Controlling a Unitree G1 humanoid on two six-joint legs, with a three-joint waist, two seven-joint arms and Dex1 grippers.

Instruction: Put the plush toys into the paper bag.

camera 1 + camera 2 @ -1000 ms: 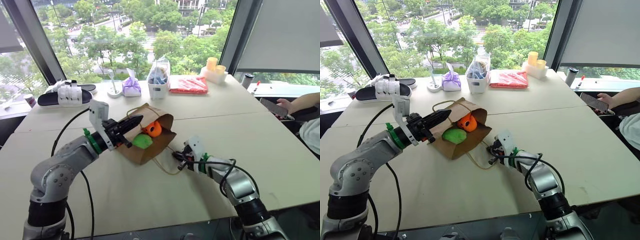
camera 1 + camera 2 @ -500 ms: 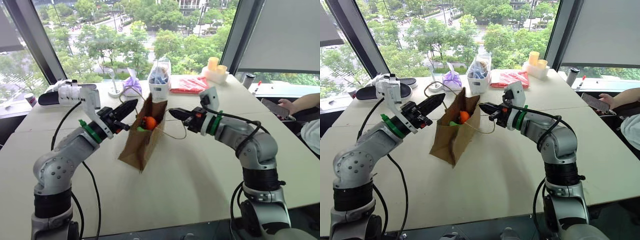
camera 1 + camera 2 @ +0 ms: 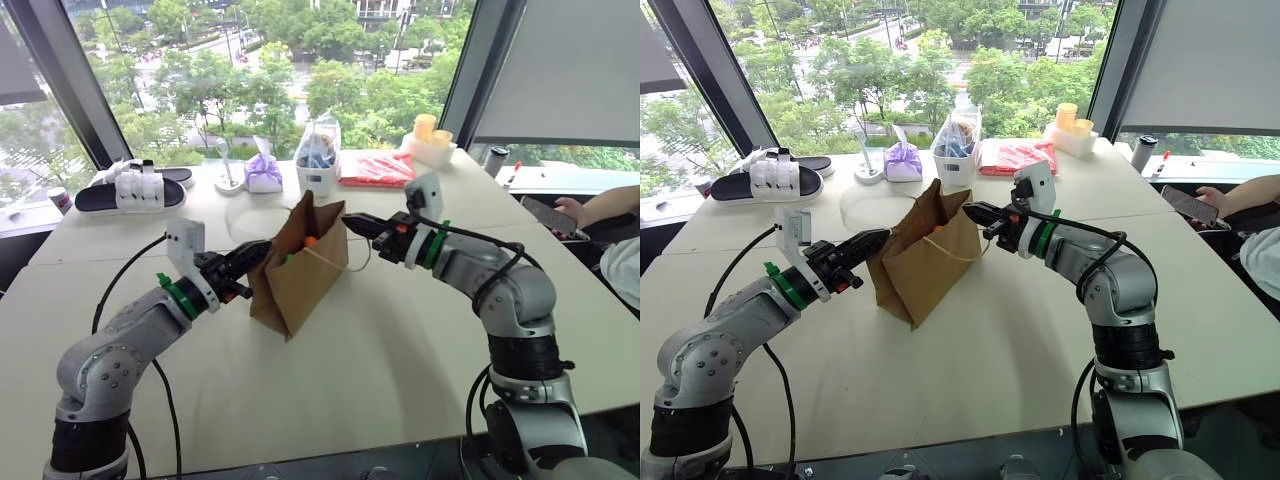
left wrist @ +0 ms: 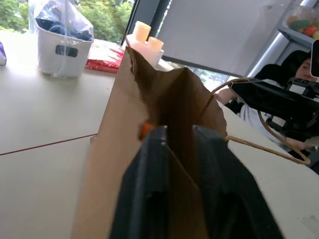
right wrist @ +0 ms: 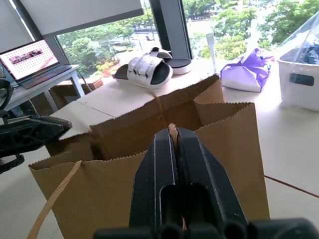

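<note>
The brown paper bag (image 3: pixel 305 285) stands upright on the table with its mouth open. An orange plush toy (image 3: pixel 311 241) peeks out just inside the mouth and also shows as a sliver of orange plush toy (image 4: pixel 145 130). My left gripper (image 3: pixel 260 252) is at the bag's left side, open, with nothing between its parted fingers. My right gripper (image 3: pixel 352 220) hovers at the bag's upper right, shut on a thin paper handle (image 5: pixel 172 130). The handle's loop (image 4: pixel 259 124) hangs from it back to the bag.
At the table's far side are a white container of blue items (image 3: pixel 317 172), a purple pouch (image 3: pixel 263 176), a red packet (image 3: pixel 376 169), black-and-white slippers (image 3: pixel 135 188) and yellow cups (image 3: pixel 430 135). A person's hand with a phone (image 3: pixel 570 212) rests at the right edge.
The bag, lying on its side a second ago, now stands upright. My right gripper lifted its handle. My left gripper sank toward the bag's side, opened and let go of the other handle.
</note>
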